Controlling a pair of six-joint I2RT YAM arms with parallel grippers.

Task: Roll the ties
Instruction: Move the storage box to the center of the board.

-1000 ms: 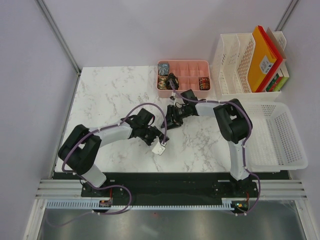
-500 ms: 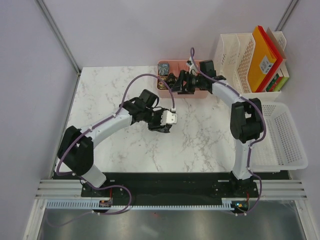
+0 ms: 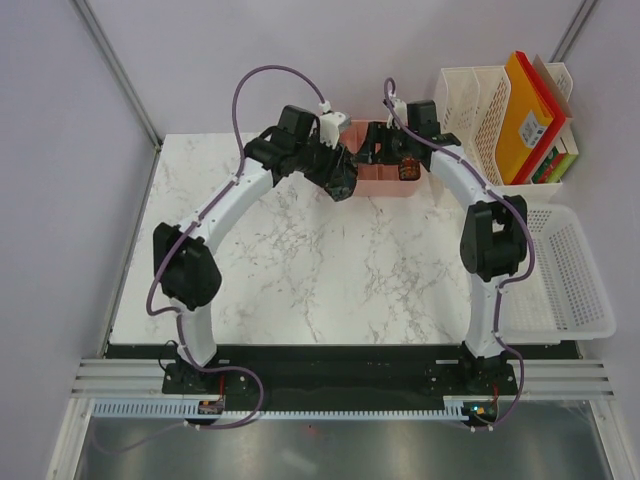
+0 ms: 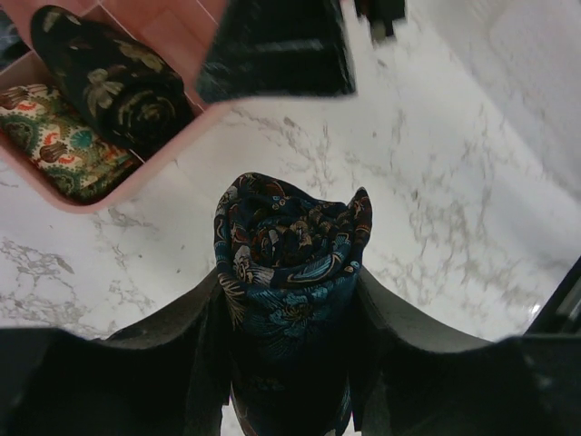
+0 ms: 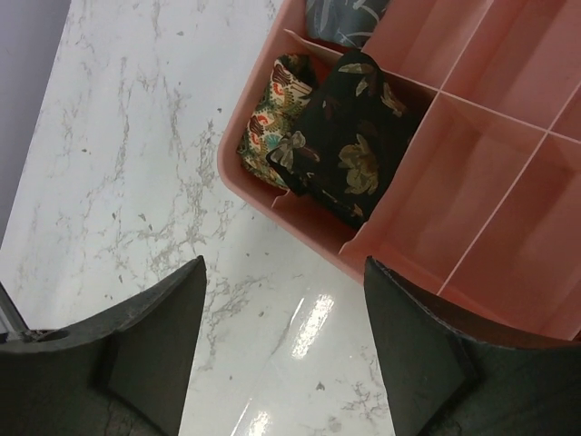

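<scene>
A rolled dark blue paisley tie (image 4: 289,238) is pinched between the fingers of the left gripper (image 4: 290,304). It is held over the marble table (image 4: 454,182), just beside a corner of the pink compartment tray (image 4: 150,171). In that corner of the tray, a rolled black floral tie (image 5: 349,150) and a cream tie with red and teal print (image 5: 277,104) lie side by side. The right gripper (image 5: 283,291) hovers over the tray's edge, its jaws spread wide and holding nothing.
</scene>
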